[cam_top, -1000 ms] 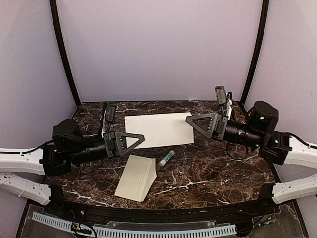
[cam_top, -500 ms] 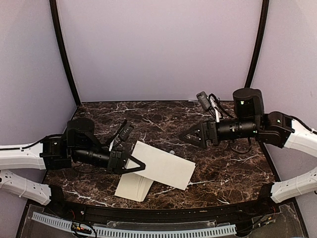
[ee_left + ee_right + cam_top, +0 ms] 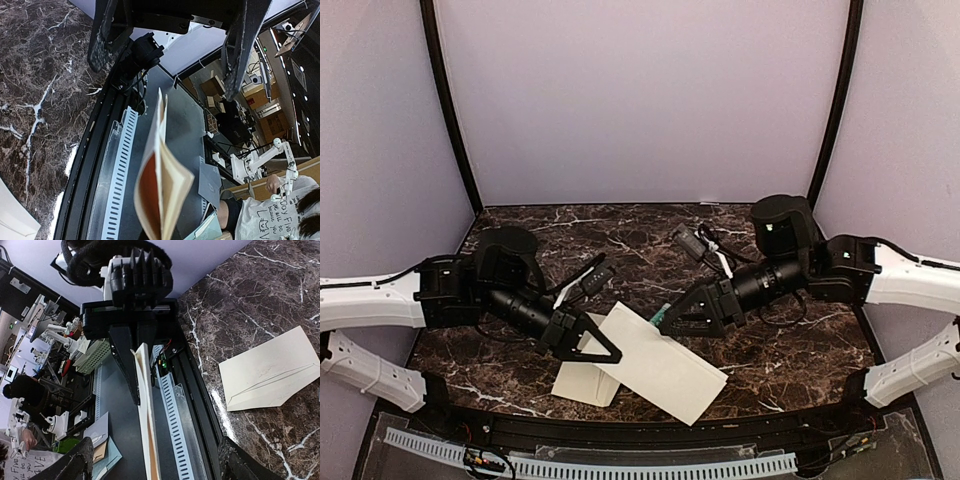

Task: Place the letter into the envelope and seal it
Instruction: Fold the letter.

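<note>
The letter (image 3: pixel 665 368) is a long cream sheet doubled over, with orange-brown showing inside. It hangs in the air over the table's near edge. My left gripper (image 3: pixel 607 350) is shut on its left end; its own fingers are hidden behind the letter (image 3: pixel 160 190) in the left wrist view. My right gripper (image 3: pixel 670 321) is open, with its fingers straddling the letter's other end (image 3: pixel 147 430). The envelope (image 3: pixel 576 383) lies flat on the table below my left gripper, half covered. Its pointed flap shows open in the right wrist view (image 3: pixel 265 372).
A glue stick with a green cap (image 3: pixel 659 313) lies mid-table, partly hidden behind the letter. A black rail with a white slotted strip (image 3: pixel 620 466) runs along the near table edge. Lilac walls close the back and sides.
The letter was already in the air in my left gripper, farther back. My left gripper now holds it at the front, above the envelope. My right arm has swung down and left to it.
</note>
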{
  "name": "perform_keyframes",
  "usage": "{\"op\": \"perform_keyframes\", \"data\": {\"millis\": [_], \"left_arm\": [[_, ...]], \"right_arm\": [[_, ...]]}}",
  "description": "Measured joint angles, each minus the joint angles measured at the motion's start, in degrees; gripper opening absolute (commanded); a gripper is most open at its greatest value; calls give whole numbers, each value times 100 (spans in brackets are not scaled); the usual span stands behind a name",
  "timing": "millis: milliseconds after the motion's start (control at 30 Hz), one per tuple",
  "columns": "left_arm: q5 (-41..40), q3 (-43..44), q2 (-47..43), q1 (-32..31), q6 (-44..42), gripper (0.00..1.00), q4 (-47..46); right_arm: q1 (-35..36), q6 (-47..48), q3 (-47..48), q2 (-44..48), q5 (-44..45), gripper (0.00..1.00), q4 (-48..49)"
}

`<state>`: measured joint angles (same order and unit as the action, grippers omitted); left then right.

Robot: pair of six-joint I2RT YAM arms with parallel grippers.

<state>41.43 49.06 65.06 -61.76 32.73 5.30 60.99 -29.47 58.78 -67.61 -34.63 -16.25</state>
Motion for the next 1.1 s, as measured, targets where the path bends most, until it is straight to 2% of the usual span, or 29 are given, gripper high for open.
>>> {"op": "perform_keyframes", "data": {"millis": [200, 333, 467, 500, 533, 567, 667, 867, 1100], "left_arm": [[186, 153, 181, 0, -105, 0, 118], [225, 181, 195, 0, -153, 0, 131], [223, 214, 201, 0, -186, 1, 142], [212, 216, 201, 0, -190, 16, 144], [195, 219, 201, 0, -195, 25, 144], [131, 219, 201, 0, -229, 41, 142], [-131, 223, 188, 0, -201, 64, 157], [-1263, 9, -221, 31, 61, 79, 105], [-2105, -791, -761, 409, 660, 81, -46]], "right_arm": [[225, -153, -103, -201, -286, 63, 337], [382, -232, -107, -354, -380, 34, 444], [437, -293, -125, -402, -411, 0, 472], [439, -273, -131, -402, -409, 0, 481], [439, -271, -133, -402, -409, 0, 481], [439, -315, -142, -402, -376, 0, 496], [444, -407, -238, -337, -125, 0, 632], [444, -894, -616, -111, 750, 0, 859], [444, -2133, -1419, -46, 1580, 0, 1434]]}}
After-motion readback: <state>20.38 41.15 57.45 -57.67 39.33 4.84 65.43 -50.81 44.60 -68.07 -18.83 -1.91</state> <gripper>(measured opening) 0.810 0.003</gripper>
